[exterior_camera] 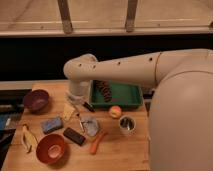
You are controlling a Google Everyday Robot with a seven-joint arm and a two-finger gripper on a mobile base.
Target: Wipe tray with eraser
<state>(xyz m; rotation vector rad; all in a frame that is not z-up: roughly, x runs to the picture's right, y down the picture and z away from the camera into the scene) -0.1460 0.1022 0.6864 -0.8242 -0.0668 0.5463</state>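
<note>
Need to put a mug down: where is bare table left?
The front right corner, below the cup and right of the orange object, is bare wood. A smaller patch lies between the purple bowl and the banana. The middle is crowded: the gripper hangs by the blue block and the eraser.
</note>
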